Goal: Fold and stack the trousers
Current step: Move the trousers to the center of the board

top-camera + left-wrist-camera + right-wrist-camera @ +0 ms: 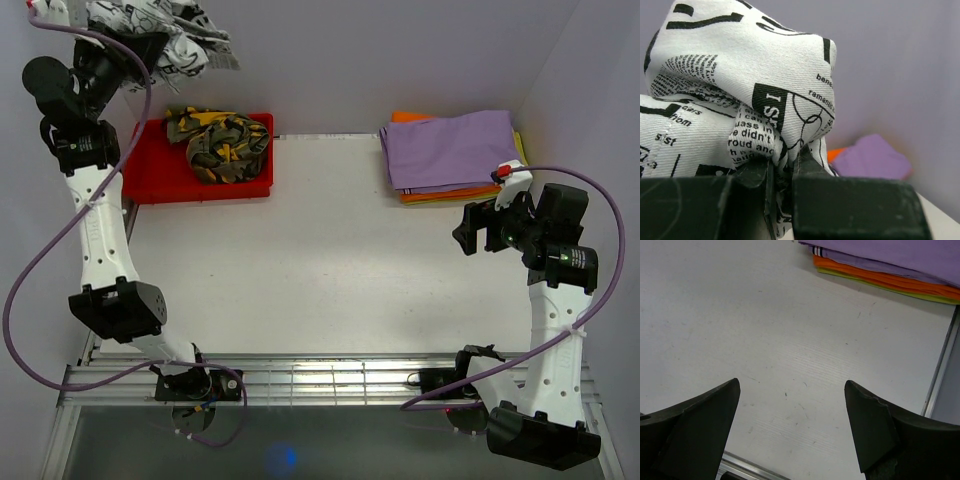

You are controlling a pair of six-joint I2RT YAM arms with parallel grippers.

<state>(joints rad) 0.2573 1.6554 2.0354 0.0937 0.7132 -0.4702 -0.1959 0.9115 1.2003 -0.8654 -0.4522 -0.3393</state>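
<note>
Holding newspaper-print trousers (pixel 740 75) aloft in the left gripper (pixel 782 167).
Far left: the left gripper's fingers are pinched nearly closed on a bunched fold of the trousers, lifted clear of the table (pixel 330 260). Camouflage trousers (pixel 218 142) lie crumpled in the red tray (pixel 150 180). Far right: folded stack, purple cloth (pixel 450 148) on top. The right gripper (pixel 792 427) hovers over bare table, fingers spread wide, gripping nothing.

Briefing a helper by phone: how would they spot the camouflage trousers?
At the far left corner of the table sits a red tray. The camouflage trousers lie crumpled in it. Only they are green, yellow and black; the newsprint pair is in the left pincer.
</note>
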